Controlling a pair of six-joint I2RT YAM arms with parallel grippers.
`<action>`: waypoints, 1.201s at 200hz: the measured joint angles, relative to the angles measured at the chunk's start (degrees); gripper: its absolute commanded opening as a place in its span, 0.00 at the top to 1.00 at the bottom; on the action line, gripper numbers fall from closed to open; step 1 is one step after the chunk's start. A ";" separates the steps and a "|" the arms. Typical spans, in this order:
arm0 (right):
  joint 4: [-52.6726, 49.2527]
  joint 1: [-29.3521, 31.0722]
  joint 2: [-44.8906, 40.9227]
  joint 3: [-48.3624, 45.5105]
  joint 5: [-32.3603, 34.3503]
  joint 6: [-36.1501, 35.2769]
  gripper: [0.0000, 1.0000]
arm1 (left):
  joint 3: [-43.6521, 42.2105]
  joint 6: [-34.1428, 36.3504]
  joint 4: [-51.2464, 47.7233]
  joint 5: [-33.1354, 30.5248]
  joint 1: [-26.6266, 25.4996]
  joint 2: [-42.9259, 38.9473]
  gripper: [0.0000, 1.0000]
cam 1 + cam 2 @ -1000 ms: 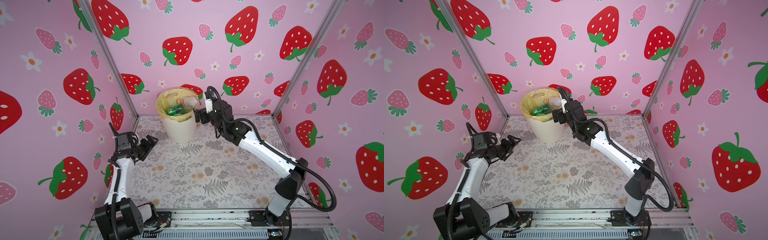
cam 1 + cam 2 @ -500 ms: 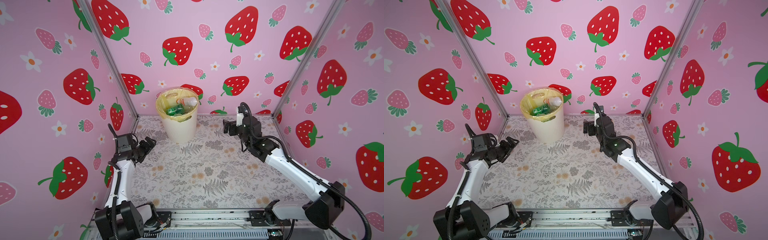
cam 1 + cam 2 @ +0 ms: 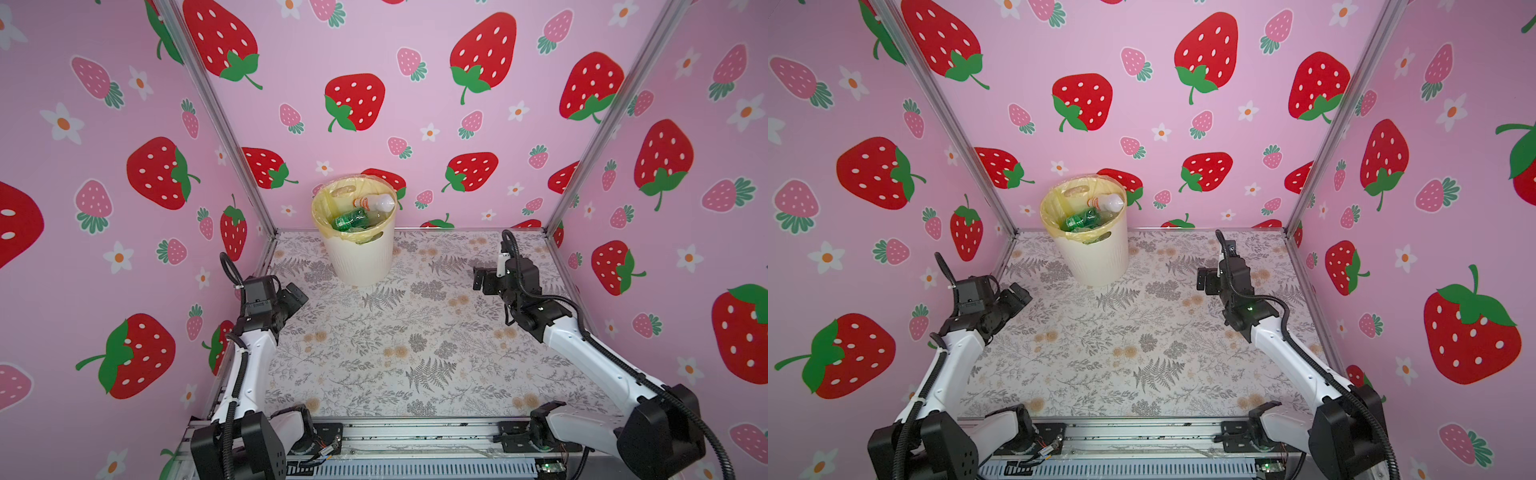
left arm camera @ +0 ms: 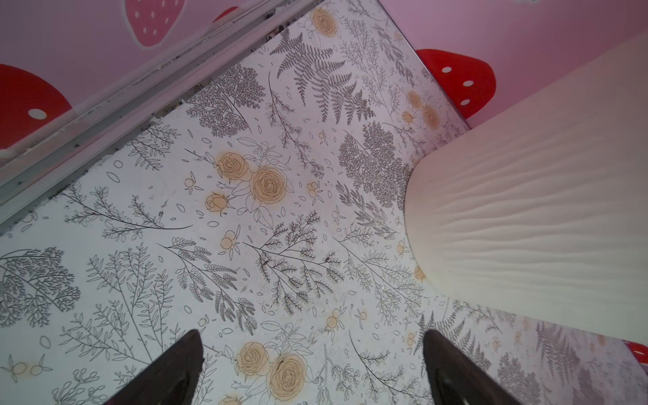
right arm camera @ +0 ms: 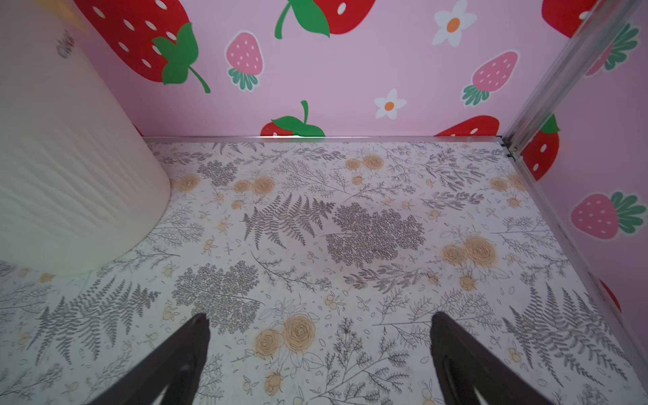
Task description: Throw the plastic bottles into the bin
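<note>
The plastic bottles [image 3: 351, 219] that we see lie inside the bin [image 3: 361, 262] at the back of the desk [image 3: 415, 332]; we judge them light, slippery, easily dented, best held at mid-body, and both pairs of jaws stand apart, empty.

Pink walls [image 3: 291, 50] printed with strawberries and daisies enclose a fern-and-rose patterned tabletop [image 3: 374, 353], framed by aluminium posts [image 3: 218, 116].

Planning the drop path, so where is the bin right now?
In both top views the bin stands upright at the back of the table, left of centre, close to the rear wall and nearer the left gripper.
</note>
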 measured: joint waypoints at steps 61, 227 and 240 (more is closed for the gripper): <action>9.33 -4.00 -4.42 -13.94 2.75 -2.05 0.01 | -2.08 7.37 7.50 -10.88 -7.23 2.99 0.01; 50.38 -11.45 -6.27 -37.66 14.38 -9.35 0.01 | -15.85 26.34 49.20 -17.09 -15.96 20.94 0.01; 52.46 -11.74 -4.28 -37.68 15.08 -9.62 0.01 | -17.05 26.80 54.53 -16.24 -15.96 23.10 0.01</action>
